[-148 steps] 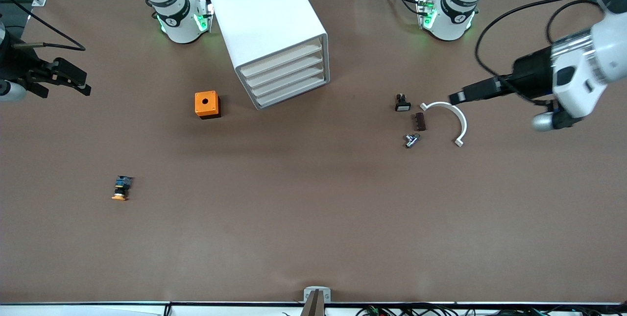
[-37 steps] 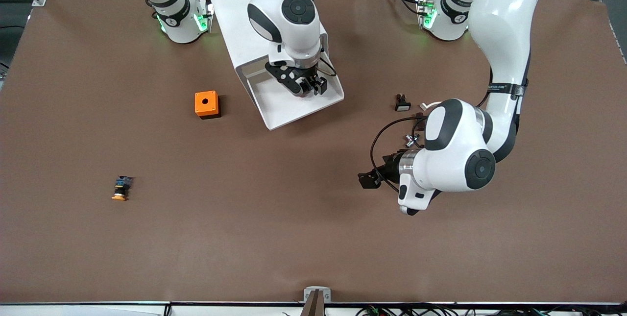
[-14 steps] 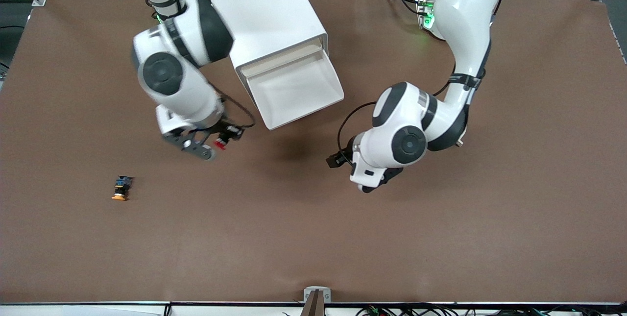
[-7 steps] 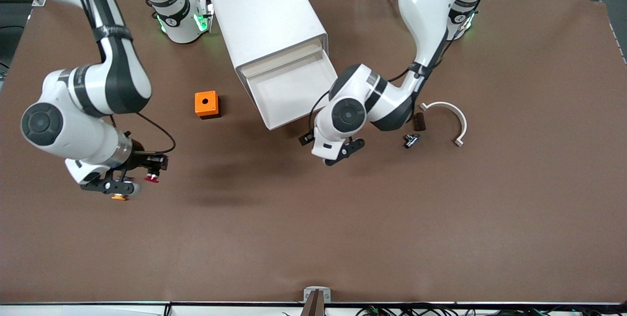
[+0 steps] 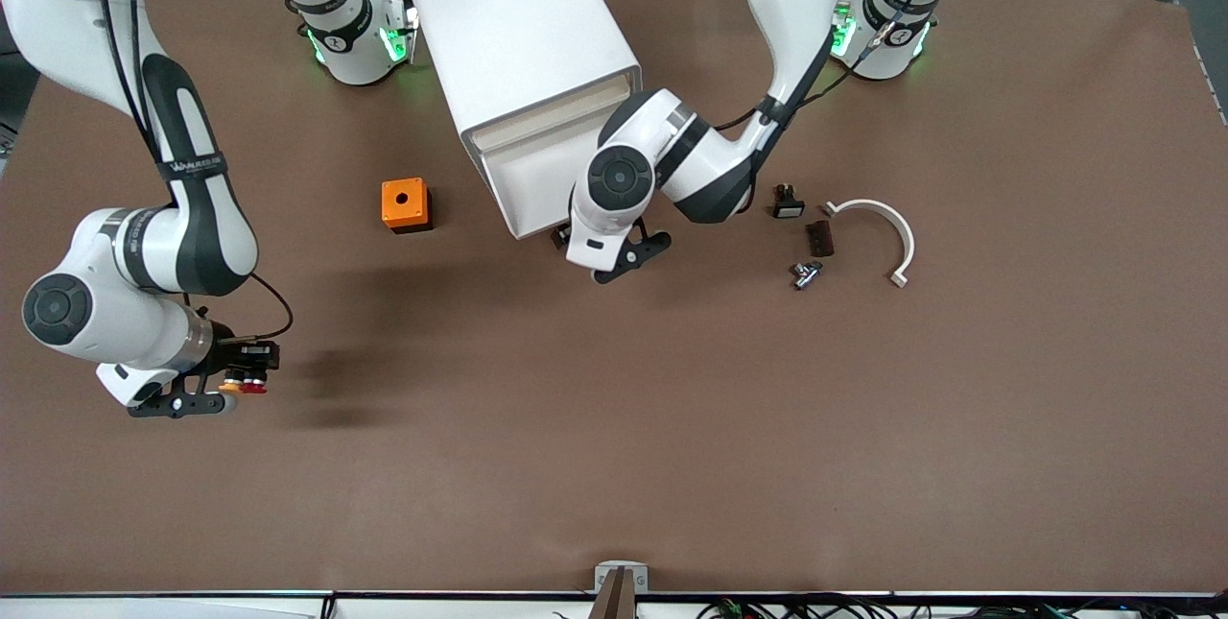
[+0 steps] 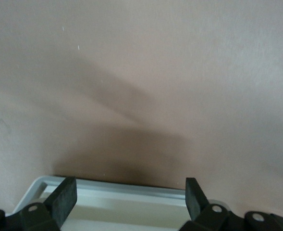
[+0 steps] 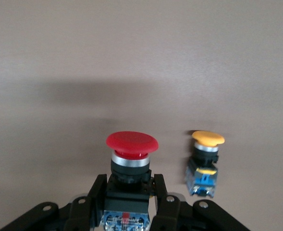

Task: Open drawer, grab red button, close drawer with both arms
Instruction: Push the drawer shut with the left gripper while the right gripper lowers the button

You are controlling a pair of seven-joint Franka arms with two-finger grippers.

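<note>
**Red button held, drawer is being pushed shut**

The button [image 7: 131, 144] sits clamped in the right gripper [image 5: 251, 371], over the table [image 5: 614, 465] toward the right arm's end, just above the orange-capped button [image 7: 207, 139] lying there. Its long axis runs along the gripper fingers, red cap pointing away from the wrist. The drawer [image 5: 537, 182] is still partly out of the cabinet [image 5: 513, 34]. The left gripper [image 6: 129, 192], wide open and empty, is just in front of the drawer front, so the left arm is nearer for closing; the push goes toward the cabinet
</note>
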